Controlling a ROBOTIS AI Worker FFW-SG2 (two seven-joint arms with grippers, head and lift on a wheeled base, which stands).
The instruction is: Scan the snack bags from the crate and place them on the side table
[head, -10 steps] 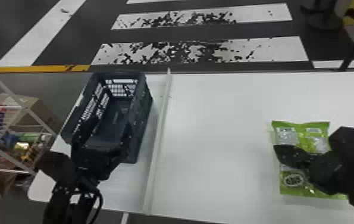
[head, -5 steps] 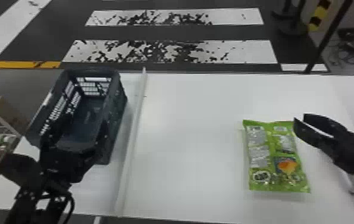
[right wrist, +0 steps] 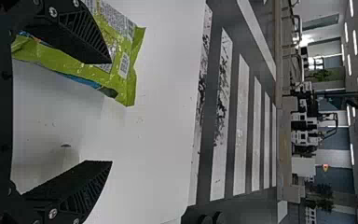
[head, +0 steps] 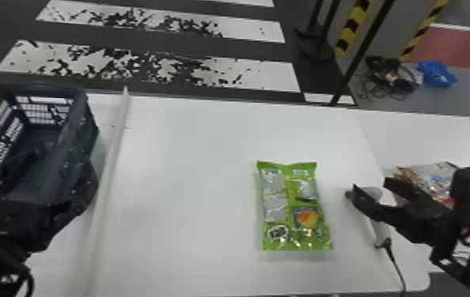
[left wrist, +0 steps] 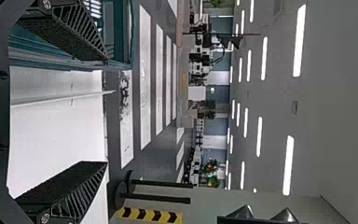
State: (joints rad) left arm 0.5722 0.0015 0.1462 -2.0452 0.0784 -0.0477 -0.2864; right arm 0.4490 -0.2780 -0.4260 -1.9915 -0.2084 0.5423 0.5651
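The green snack bag (head: 295, 207) lies flat on the white table in the head view. Just right of it, my right gripper (head: 370, 187) is open above the pale corded scanner (head: 376, 232). At the left, my left gripper (head: 54, 179) stands by the near end of the dark crate (head: 74, 148); what the crate holds is partly hidden. In the left wrist view, the left gripper (left wrist: 105, 112) has its fingers apart, with the crate (left wrist: 121, 32) behind one. In the right wrist view, the right gripper (right wrist: 111, 112) is empty, one finger overlapping the green bag (right wrist: 129, 70).
A raised pale strip (head: 107, 177) runs across the table beside the crate. Beyond the table's right edge, another snack bag (head: 429, 177) lies on the white side table (head: 423, 136), partly behind the right arm. The scanner's black cable (head: 395, 264) hangs toward the near edge.
The head view has turned toward the right, bringing the side table in. My right gripper, over the green bag a second ago, has moved off to its right; the bag stays on the table.
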